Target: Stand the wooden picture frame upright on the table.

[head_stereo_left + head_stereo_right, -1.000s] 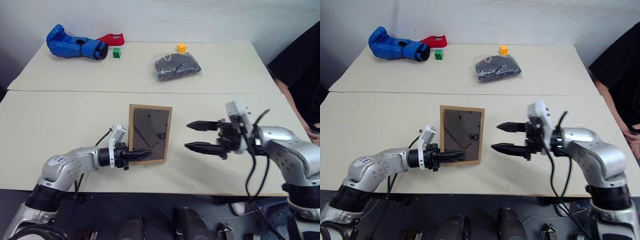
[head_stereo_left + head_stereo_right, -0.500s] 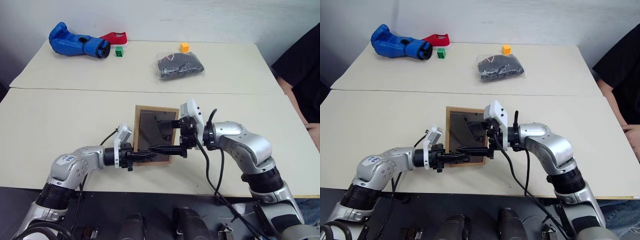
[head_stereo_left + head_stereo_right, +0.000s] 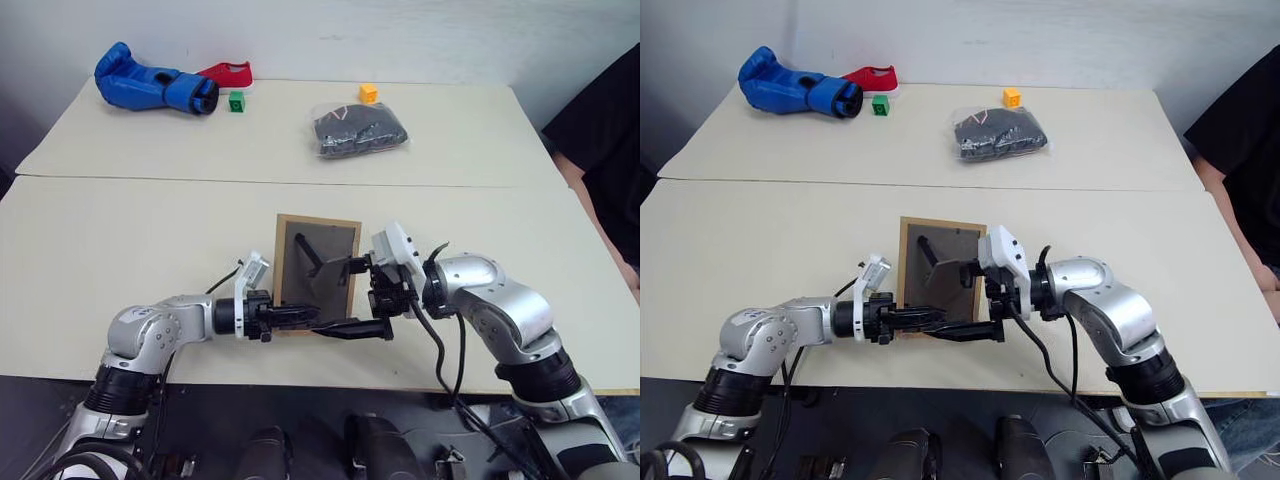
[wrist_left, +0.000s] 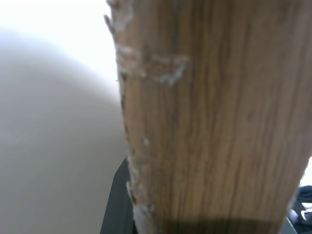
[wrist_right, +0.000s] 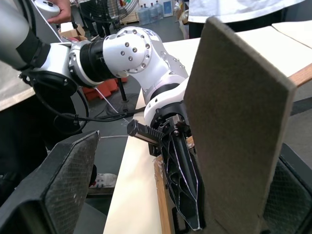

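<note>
Both grippers meet at the wooden picture frame (image 3: pixel 318 270) near the front edge of the table (image 3: pixel 120 240). Reaching in from the left, the left gripper (image 3: pixel 297 316) has its black fingers pinched narrow onto the frame's near bottom edge, and in its wrist view the light wood grain (image 4: pixel 214 122) sits right up against the lens, chipped and pale along one side. From the other side, the right gripper (image 3: pixel 350 296) is spread wide: its upper finger lies across the dark grey back panel by the fold-out easel stand (image 3: pixel 318 268), its lower finger passes just under the frame's bottom edge, beside the left fingers — whether either one actually presses the frame cannot be made out. In the right wrist view the stand (image 5: pixel 234 126) rises as a big grey-brown slab between the two textured pads (image 5: pixel 68 170), with the left gripper's fingers (image 5: pixel 183 190) below it at the wooden rim. No writing, brand or label can be read anywhere; the picture side faces away and is hidden. Well apart on the far tabletop lie a blue boxing glove (image 3: pixel 150 88), a red shoe (image 3: pixel 225 72), a green block (image 3: pixel 236 101), an orange block (image 3: pixel 368 93) and a clear bag of dark items (image 3: pixel 360 130). A person's dark sleeve (image 3: pixel 600 130) is cut off at the right edge.
</note>
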